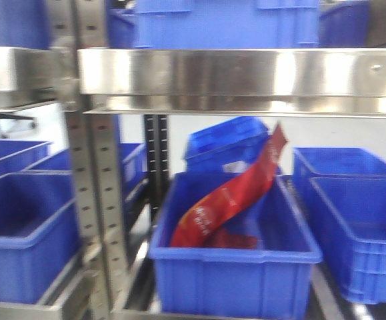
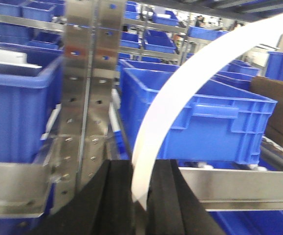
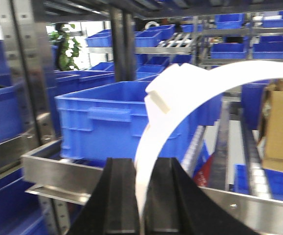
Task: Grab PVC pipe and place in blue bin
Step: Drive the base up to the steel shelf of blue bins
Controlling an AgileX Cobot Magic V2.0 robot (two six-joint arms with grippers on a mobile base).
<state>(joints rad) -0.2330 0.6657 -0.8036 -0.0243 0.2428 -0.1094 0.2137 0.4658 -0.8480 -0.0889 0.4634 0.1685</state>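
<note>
1. Two wrist views matter: the left one shows a white curved plastic strip (image 2: pixel 173 98), possibly the PVC pipe, arching up to the right.
2. Its lower end is pinched between the black fingers of the left gripper (image 2: pixel 141 166).
3. The right gripper (image 3: pixel 142 164) pinches a second white strip (image 3: pixel 153 142) likewise.
4. Ahead, a rectangular blue plastic bin (image 1: pixel 233 283) on steel shelving (image 1: pixel 246 73) holds a leaning red glossy packet (image 1: pixel 229 200).

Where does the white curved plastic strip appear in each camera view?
Front view: not in it.
Left wrist view: the white curved plastic strip rises from the left end effector, arcing to upper right.
Right wrist view: the strip arcs likewise from the right end effector.
Shared landmark: perforated steel rack upright, left of centre.
</note>
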